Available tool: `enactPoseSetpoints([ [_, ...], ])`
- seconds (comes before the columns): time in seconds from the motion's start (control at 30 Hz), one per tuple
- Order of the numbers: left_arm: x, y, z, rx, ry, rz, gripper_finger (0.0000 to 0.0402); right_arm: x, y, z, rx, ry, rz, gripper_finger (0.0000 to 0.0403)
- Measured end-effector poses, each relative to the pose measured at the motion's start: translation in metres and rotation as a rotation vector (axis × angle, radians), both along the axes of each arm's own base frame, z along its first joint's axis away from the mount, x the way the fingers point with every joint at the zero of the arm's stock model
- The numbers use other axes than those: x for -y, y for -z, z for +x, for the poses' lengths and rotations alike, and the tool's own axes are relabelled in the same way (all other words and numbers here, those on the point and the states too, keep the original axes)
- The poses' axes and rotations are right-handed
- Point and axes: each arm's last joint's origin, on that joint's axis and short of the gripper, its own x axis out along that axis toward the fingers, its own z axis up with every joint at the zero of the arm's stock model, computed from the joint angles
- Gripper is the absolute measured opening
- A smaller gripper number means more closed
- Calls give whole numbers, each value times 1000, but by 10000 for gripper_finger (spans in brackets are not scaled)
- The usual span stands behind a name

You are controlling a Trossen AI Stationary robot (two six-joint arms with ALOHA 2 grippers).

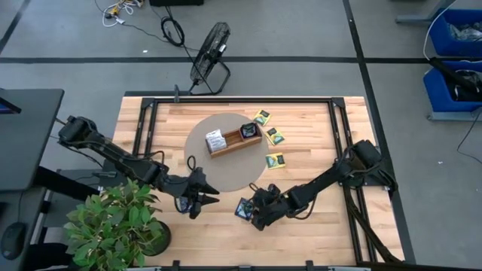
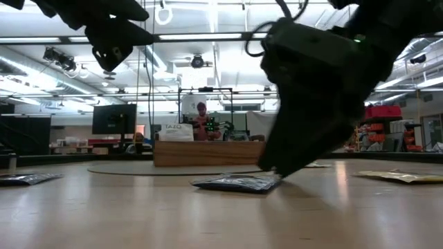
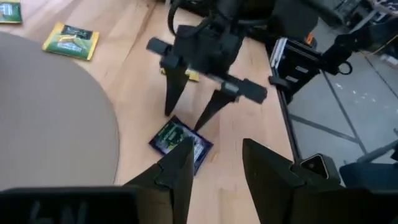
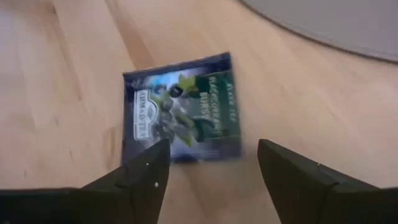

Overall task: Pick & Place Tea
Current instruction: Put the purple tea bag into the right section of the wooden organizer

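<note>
- The right gripper (image 4: 211, 165) had its jaws spread wide, pinching nothing, its dark fingers (image 4: 140, 171) just above a dark navy packet (image 4: 180, 109) that lay flat on the bare wood.
- In the left wrist view the same gripper (image 3: 189, 112) pointed down with one fingertip at the packet's (image 3: 180, 140) edge; whether it touched could not be told.
- From above, that packet (image 1: 243, 210) lay near the front edge of the table (image 1: 316, 226), just off the round grey mat (image 1: 197, 162).
- The left gripper (image 1: 202, 202) hovered beside it over the mat's front rim, jaws parted with nothing between them, its fingers (image 3: 180, 171) aimed at the packet.
- At table height the packet (image 2: 235, 182) lay flat under the right gripper's dark bulk (image 2: 277, 166).
- On the mat stood a wooden tray (image 1: 235, 144) holding white packets (image 1: 215, 140) in one compartment and a dark packet (image 1: 248, 131) in another.
- Three green-yellow packets lay loose on the wood beyond the tray: two close together near the back and one (image 1: 276, 160) nearer the front.
- A potted plant (image 1: 117, 222) stood at the front left corner, and a fan (image 1: 208, 56) on the floor behind the table.
</note>
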Motion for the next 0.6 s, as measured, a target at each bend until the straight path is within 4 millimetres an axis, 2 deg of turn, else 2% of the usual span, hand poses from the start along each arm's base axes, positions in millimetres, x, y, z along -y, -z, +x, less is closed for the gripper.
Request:
enactPoseSetpoints([
  [0.43, 8, -2, -8, -3, 8, 15, 142, 2, 7, -2, -46, 79, 2, 244],
  [0.6, 9, -3, -9, -4, 6, -2, 142, 2, 19, 1, -51, 90, -1, 211],
])
